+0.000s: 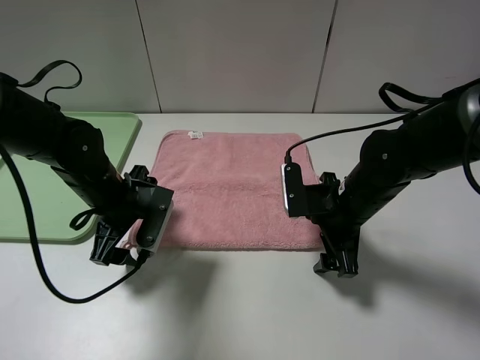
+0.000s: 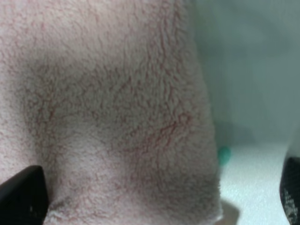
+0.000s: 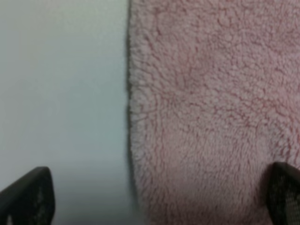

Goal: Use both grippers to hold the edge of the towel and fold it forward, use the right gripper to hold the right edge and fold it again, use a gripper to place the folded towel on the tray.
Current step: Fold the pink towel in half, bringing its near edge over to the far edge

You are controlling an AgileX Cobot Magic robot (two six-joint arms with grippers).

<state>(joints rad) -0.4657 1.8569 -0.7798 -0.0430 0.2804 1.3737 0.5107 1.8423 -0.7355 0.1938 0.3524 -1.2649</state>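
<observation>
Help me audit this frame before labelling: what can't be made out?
Left end effector and right end effector, exterior high view: black fingertips merge with shadow; contact with towel unclear.
Tray: cut off by the left edge, partly behind the left arm.
Towel label: too small to read.

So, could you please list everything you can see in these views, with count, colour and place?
towel: one, pink, lying flat in the middle of the table.
label: one, white, on the towel's far edge.
tray: one, light green, on the table left of the towel.
table: one, white, under everything.
wall panels: three, grey, behind the table.
left gripper: one, black, open, at the towel's near left corner.
right gripper: one, black, open, at the towel's near right corner.
</observation>
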